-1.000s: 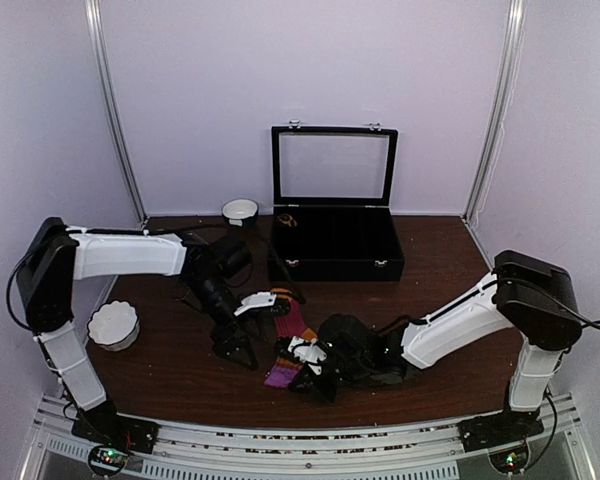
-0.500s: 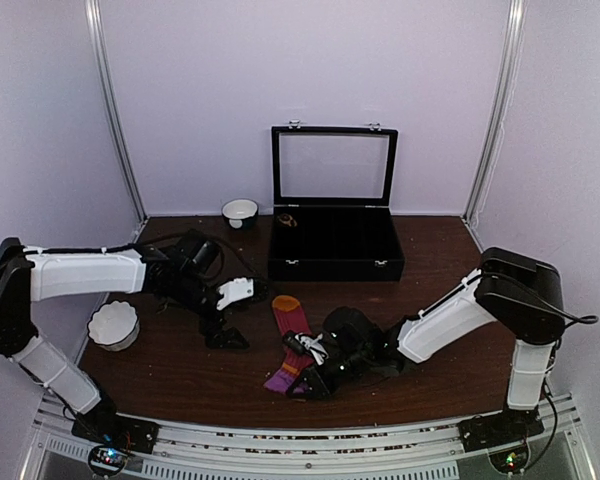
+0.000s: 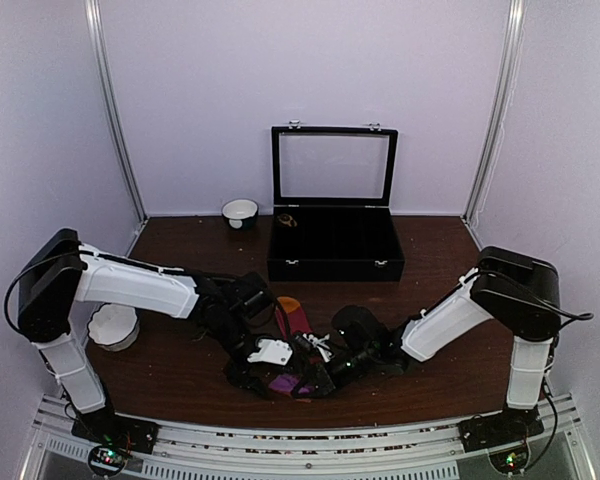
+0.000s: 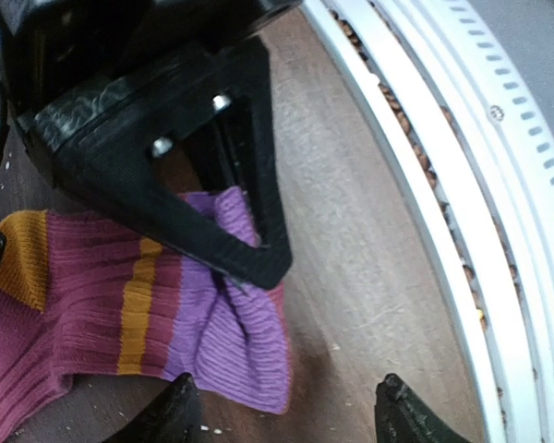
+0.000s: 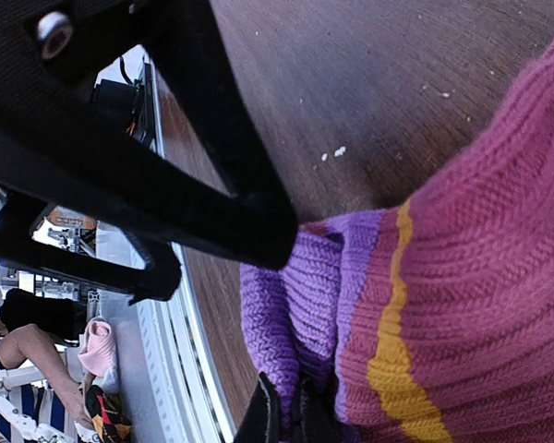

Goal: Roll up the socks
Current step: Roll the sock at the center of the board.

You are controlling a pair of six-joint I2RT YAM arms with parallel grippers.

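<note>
A magenta-red sock [image 3: 296,322] lies lengthwise on the brown table, orange toe [image 3: 288,302] at the far end and purple cuff [image 3: 280,384] by the near edge. The left wrist view shows its orange stripes and purple cuff [image 4: 226,337]. My right gripper [image 5: 288,417] is shut on that purple cuff [image 5: 291,318], pinching a fold of it; in the top view it sits at the cuff [image 3: 315,376]. Coming in from the left, my left gripper [image 4: 291,420] hangs open just over the cuff's corner, fingertips [image 4: 180,413] apart and holding nothing.
A black case [image 3: 335,250] with its glass lid raised stands at the back centre, a small white bowl [image 3: 240,211] to its left. A scalloped white bowl [image 3: 113,325] sits at the left edge. A white slotted rail [image 4: 499,185] runs along the near table edge, close to both grippers.
My left arm has swung from left of the sock toward the near edge, down to the purple cuff, and its jaws have narrowed a little. The right gripper kept its hold on the cuff.
</note>
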